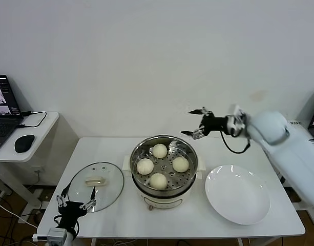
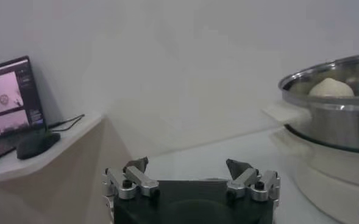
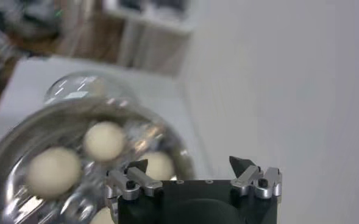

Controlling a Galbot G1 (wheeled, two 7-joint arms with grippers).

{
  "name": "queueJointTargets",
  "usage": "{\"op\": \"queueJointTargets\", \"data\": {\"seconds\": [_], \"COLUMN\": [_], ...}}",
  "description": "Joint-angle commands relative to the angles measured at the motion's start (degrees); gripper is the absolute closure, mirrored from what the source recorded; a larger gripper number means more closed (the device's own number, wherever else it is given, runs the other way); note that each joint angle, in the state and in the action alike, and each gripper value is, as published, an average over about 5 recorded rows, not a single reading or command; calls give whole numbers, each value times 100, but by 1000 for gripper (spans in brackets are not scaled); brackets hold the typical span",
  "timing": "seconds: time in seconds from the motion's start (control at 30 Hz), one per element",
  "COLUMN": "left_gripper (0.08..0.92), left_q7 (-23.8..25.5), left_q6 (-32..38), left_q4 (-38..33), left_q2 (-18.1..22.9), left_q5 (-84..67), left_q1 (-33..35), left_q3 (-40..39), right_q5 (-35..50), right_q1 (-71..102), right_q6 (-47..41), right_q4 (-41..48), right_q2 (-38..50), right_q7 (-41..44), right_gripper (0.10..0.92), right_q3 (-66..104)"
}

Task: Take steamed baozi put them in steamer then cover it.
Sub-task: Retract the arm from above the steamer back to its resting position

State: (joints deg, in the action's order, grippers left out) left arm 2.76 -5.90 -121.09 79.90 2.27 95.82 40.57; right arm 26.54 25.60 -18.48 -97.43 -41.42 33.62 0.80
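- four steamed baozi [image 1: 159, 165] sat inside the steamer [image 1: 163, 192] at the middle of the white table [image 1: 116, 215], none of them touching.
- the cover [image 1: 95, 185] lay flat on the table just to the left of the steamer, handle up.
- the right gripper [image 1: 196, 124] hung in the air above the steamer's far right rim, fingers spread and holding nothing.
- the left gripper [image 1: 74, 202] waited low at the table's near left edge, beside the cover, fingers spread and empty.
- a white plate [image 1: 237, 193] lay bare to the right of the steamer.

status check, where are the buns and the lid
Both end effectors open, empty: right, left. Four cream-white buns in steel steamer. Glass lid on table. Nothing blocking.
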Motion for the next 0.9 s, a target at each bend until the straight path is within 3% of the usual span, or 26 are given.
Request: {"op": "queueJointTargets", "data": {"seconds": [0.03,0.23,0.43,0.77,0.9], "left_gripper": [177,177,177,177,177], "left_q7": [-96,-61,-351,-791,-746], "left_q6": [434,729,1139,1921,1806], "left_q4": [241,471,860,1548,1681], "left_q2": [-230,-259,-208,-989,-1176], "left_q5": [124,335,1568,5756,6831], "left_q1": [-205,-353,-492,-610,-706], "left_q3": [-16,-30,-23,53,-163], "right_q5": [295,436,271,-61,-160], "right_q1": [3990,5214,6111,6554,6521], "right_q6": [1099,1548,1937,2198,2107], "right_q4": [-1103,-1437,-1560,-1481,-1570], "right_q2": [-742,-1855,-3072,-3311,-3309], "right_q7": [-2473,-2675,-2804,-2913,-2938], "right_gripper": [203,203,202,202,203], "right_q3": [3415,4363,4719,4545,4489]}}
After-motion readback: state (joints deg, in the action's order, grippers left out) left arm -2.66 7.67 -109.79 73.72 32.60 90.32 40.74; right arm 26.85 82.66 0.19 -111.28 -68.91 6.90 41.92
